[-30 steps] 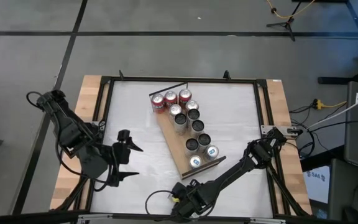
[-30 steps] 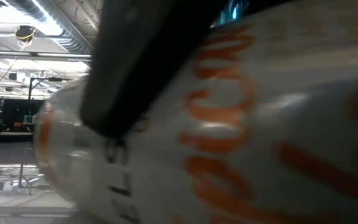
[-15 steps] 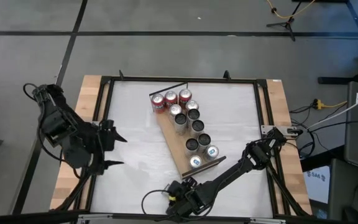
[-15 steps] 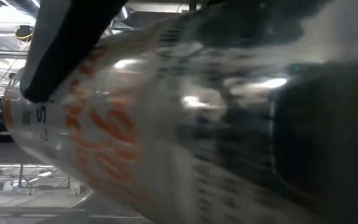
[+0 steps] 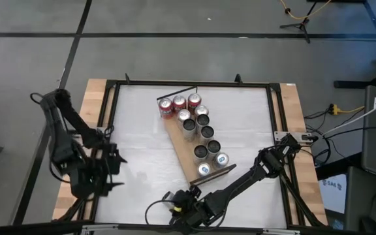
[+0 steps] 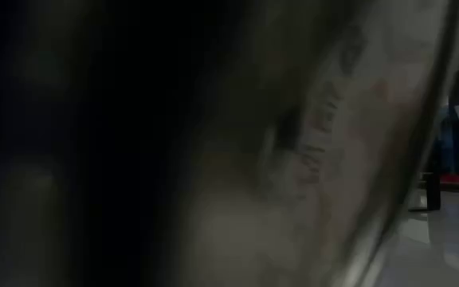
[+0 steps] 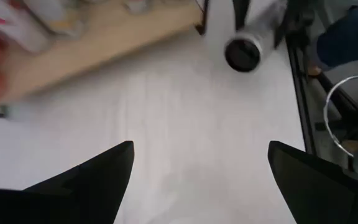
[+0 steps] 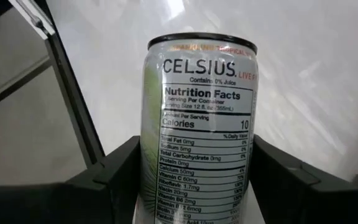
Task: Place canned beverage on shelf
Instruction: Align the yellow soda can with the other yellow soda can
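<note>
Counter (image 5: 142,130) space is lying open along the left edge, where the left end effector (image 5: 113,171) is hanging spread and empty, while the right end effector (image 5: 175,207) is clamping a silver can (image 8: 194,130) at the near edge, just off the shelf (image 5: 191,153).

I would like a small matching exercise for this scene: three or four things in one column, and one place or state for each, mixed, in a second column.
Things:
1. left pincer
2. right pincer
3. Celsius can
4. shelf

States:
a. lies slanted on the white tabletop, carrying cans
b. open and empty
c. held between two dark fingers
d. shut on a can

Pairs: 1-b, 2-d, 3-c, 4-a
</note>
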Controlling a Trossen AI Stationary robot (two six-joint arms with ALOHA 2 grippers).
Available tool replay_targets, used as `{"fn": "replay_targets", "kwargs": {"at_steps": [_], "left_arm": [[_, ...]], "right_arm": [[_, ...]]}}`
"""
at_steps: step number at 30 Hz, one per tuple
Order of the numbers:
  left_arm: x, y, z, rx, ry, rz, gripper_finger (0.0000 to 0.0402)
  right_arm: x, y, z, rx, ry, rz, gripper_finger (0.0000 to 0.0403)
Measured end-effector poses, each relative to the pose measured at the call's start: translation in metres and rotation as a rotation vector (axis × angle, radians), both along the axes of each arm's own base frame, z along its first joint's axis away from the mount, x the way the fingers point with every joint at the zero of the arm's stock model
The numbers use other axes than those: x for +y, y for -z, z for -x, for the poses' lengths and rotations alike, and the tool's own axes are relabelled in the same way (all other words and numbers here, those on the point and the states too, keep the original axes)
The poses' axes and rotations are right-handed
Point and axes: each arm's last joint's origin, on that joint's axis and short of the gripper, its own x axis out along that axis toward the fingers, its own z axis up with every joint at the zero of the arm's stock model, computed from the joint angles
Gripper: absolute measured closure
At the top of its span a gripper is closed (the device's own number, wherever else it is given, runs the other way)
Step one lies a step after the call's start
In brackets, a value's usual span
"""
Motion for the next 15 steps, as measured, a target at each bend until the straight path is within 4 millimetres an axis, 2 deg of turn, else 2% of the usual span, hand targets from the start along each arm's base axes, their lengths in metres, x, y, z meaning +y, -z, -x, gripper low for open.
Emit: {"fn": "replay_targets", "kwargs": {"at_steps": [7,10,15], "left_arm": [[-0.026,0.07,-0.008,-0.088,0.039,0.13,0.0039],[-0.032,0.09,-0.012,-0.157,0.063,0.203,0.0039],[-0.035,0.112,-0.02,-0.282,0.083,0.324,0.0039]], "right_arm": [[0.001,-0.003,-0.002,-0.034,-0.013,0.019,0.0159],[0.001,-0.003,-0.002,-0.035,-0.024,0.031,0.0161],[0.001,-0.003,-0.002,-0.032,-0.03,0.032,0.0158]]}}
